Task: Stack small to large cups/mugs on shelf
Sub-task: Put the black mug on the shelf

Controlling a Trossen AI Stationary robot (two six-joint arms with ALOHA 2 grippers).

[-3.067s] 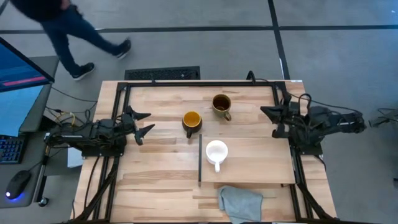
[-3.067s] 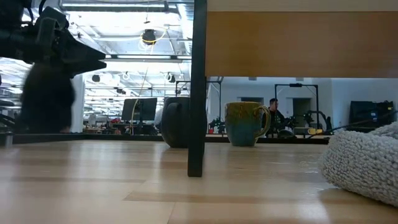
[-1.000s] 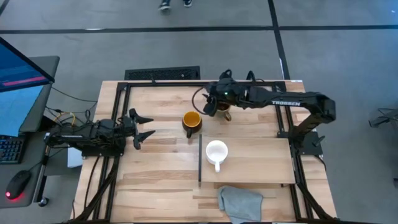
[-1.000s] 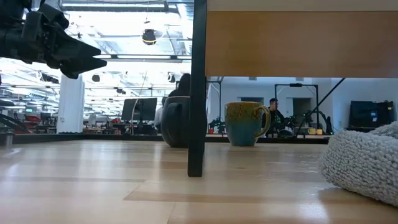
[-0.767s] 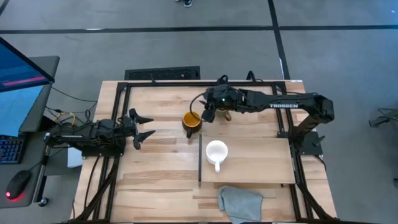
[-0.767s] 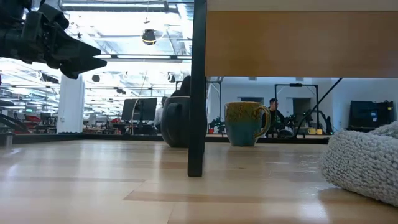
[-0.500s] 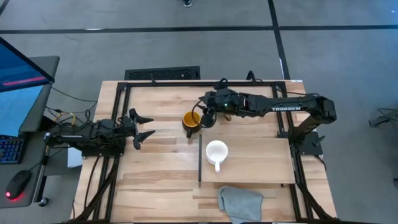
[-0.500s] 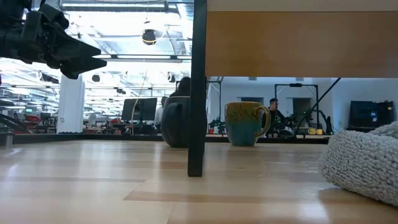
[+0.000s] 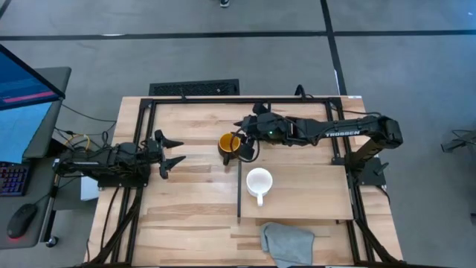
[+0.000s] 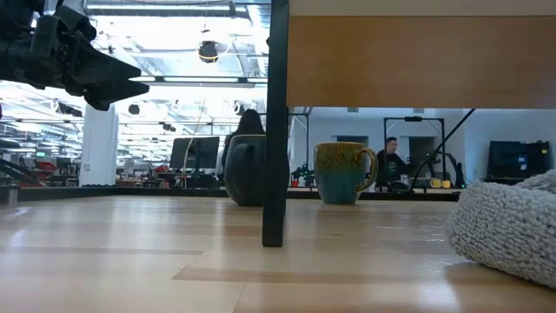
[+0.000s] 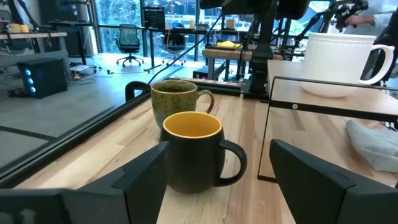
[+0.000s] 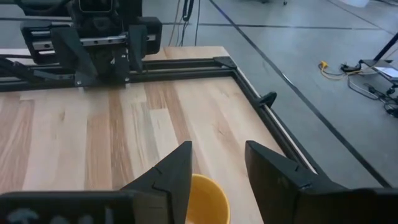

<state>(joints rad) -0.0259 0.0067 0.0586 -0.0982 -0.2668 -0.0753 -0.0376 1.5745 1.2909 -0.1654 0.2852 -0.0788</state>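
Note:
The black mug (image 9: pixel 225 141) with its yellow inside stands on the table just left of the shelf (image 9: pixel 305 197). The olive mug (image 11: pixel 177 99) stands behind it, under my right arm in the high view. Upright on the shelf sits the white mug (image 9: pixel 259 181). My right gripper (image 9: pixel 243 147) hangs open above the black mug's rim (image 12: pixel 208 198), its fingers slanting down and touching nothing. At the table's left side my left gripper (image 9: pixel 169 152) waits open, pointing level at the mugs.
A grey cloth (image 9: pixel 286 242) lies at the near edge, partly under the shelf. The shelf's dark leg (image 10: pixel 276 130) stands in front of the black mug in the low view. Bare wood lies between my left gripper and the mugs.
My right gripper has swung leftward from the table's right side and now hangs over the black mug, tipped slightly further down. The mugs have kept their places.

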